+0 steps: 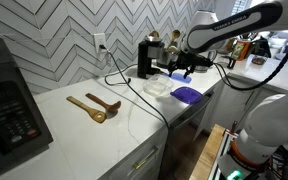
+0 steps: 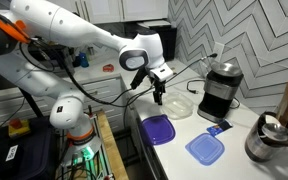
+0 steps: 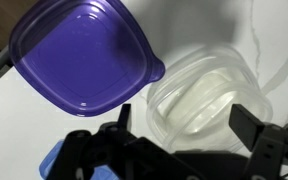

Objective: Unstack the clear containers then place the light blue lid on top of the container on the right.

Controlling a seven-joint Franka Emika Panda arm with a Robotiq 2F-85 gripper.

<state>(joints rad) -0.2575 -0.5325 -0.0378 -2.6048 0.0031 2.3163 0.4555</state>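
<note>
Gripper point(image 3: 184, 125) fingers wide apart, nothing between them, holding nothing. It hangs above the counter point(image 2: 239, 165) beside the coffee maker point(image 2: 219, 90), over the near rim of the clear containers point(image 2: 179, 104); no contact visible.

Clear containers: on the counter just beside the coffee maker, on its arm side. The wrist view shows more than one rim, so they look stacked one in the other point(image 3: 209, 100); can't tell for sure.

Light blue lid point(image 2: 206, 149): flat on the counter beside the coffee maker, farther from the counter edge than the purple lid, apart from the containers. Only a corner of it shows in the wrist view point(image 3: 52, 160), under the gripper body.

Purple lid point(image 2: 160, 130): flat, farther from the coffee maker than the containers, next to the light blue lid but not touching it. In the wrist view its corner point(image 3: 79, 55) sits just beside the containers' rim.

Metal utensil holder point(image 2: 269, 140): near the coffee maker, on the side away from the arm.

Wooden spoons point(image 1: 89, 105): two, well apart from the coffee maker point(image 1: 144, 55), along the counter.
</note>
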